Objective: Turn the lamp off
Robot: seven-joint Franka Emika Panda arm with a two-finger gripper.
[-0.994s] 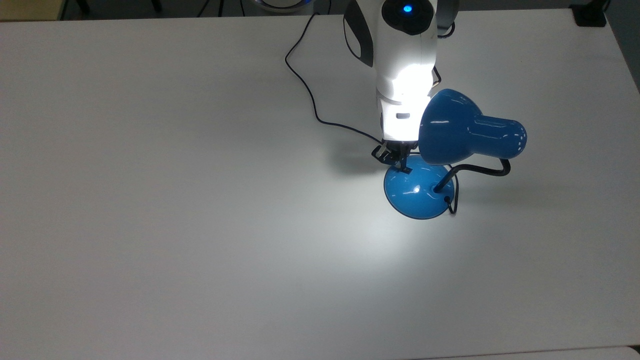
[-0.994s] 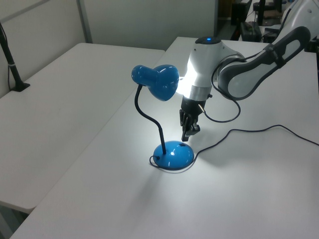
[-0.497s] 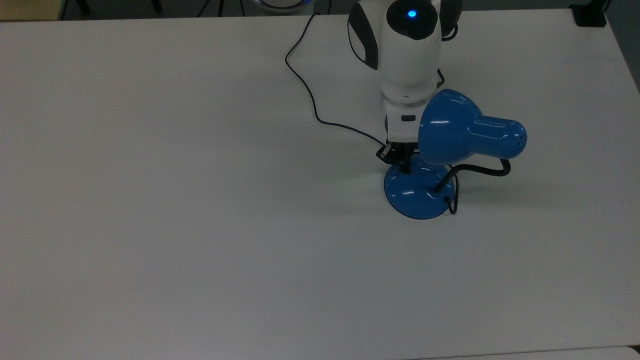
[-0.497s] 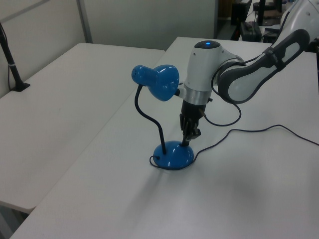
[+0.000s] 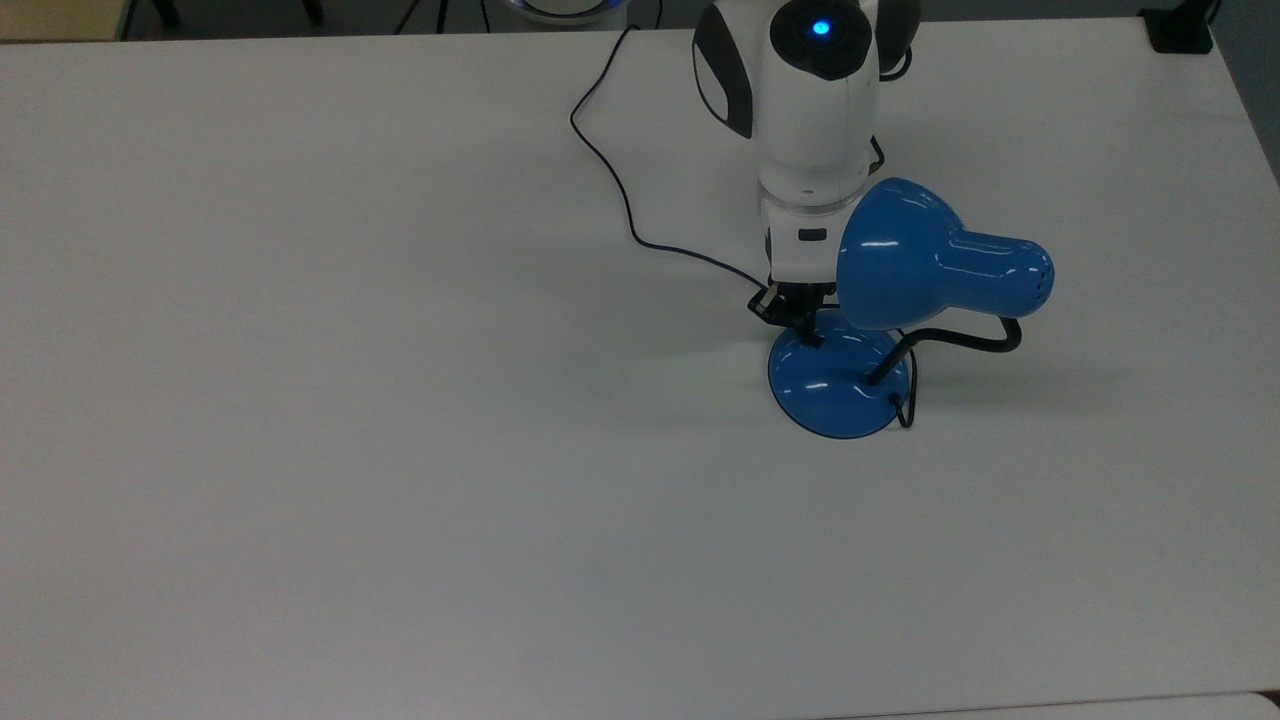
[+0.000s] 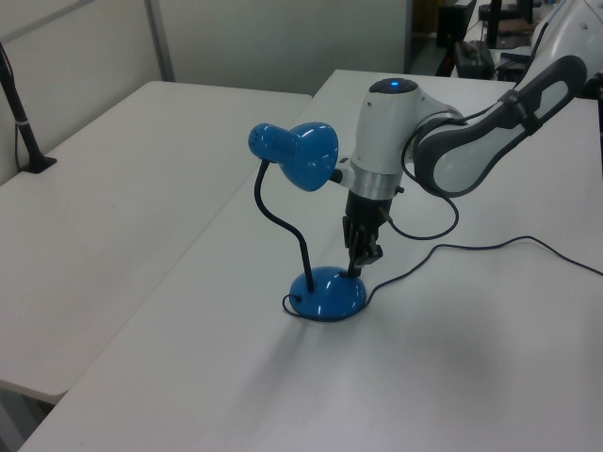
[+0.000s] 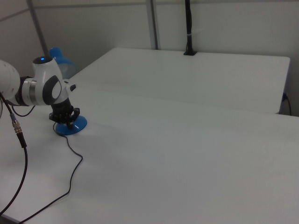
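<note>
The lamp stands on the white table, unlit: its glossy blue shade [image 5: 900,255] leans on a bent black gooseneck [image 5: 960,340] over the round blue base [image 5: 835,390]. My gripper [image 5: 806,326] points straight down, shut, with its black fingertips touching the base's top near the edge away from the gooseneck. In the left view the gripper [image 6: 361,261] meets the base [image 6: 327,294] just right of the shade [image 6: 297,155]. In the right view the base [image 7: 71,127] lies under the gripper [image 7: 66,119], and the arm covers part of the shade [image 7: 58,55].
The lamp's dark cord [image 5: 629,212] snakes from the base to the table's far edge in the top view. A second white table [image 6: 113,179] adjoins on the left view's left, with a black clamped post [image 6: 24,122]. A loose cable [image 7: 70,161] trails across the table.
One second ago the lamp was lit, glaring on the arm and table; since half a second ago it is dark. The gripper has stayed at the base, shifting only slightly.
</note>
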